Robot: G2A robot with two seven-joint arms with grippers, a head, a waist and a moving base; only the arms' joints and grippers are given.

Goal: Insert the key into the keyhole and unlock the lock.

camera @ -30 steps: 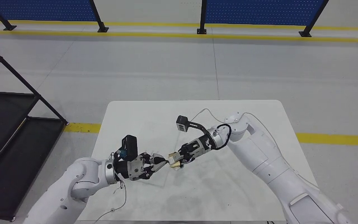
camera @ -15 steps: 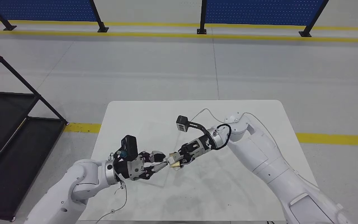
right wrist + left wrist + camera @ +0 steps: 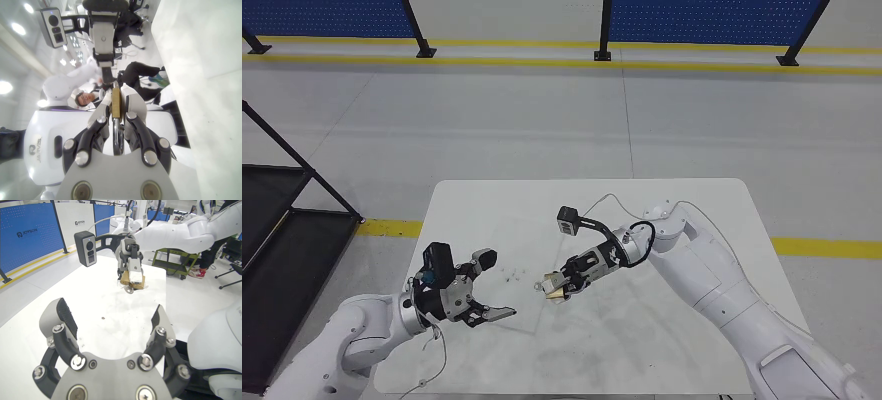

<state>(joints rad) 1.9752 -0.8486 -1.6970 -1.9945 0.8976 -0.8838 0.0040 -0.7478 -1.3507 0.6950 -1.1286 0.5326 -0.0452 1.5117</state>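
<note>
The left claw [image 3: 491, 288] hangs over the left part of the desk [image 3: 502, 210], about midway between the near and far edges. Its two fingers [image 3: 67, 317] are spread wide, with nothing between them. The ribbed black pads face each other across bare desk top. A small brown speck [image 3: 103, 318] lies on the desk just past the fingertips.

Farther on, toward the middle of the desk and apart from the left claw, is the key [image 3: 129, 290]. Its round silver head sticks out of the end of the lock [image 3: 124, 278] that faces the left claw. The blade is hidden.

The lock [image 3: 560, 287] is a brass block held well above the desk. It does not touch the surface. The right claw [image 3: 115, 106] has it pinched firmly, one white-wrapped finger [image 3: 135, 273] on each broad face. In the right wrist view the body shows edge-on between those fingers. The steel shackle [image 3: 116, 136] points back into the claw's palm. The key [image 3: 115, 84] is at the lock's outer end. The right arm comes in from the desk's right edge.
</note>
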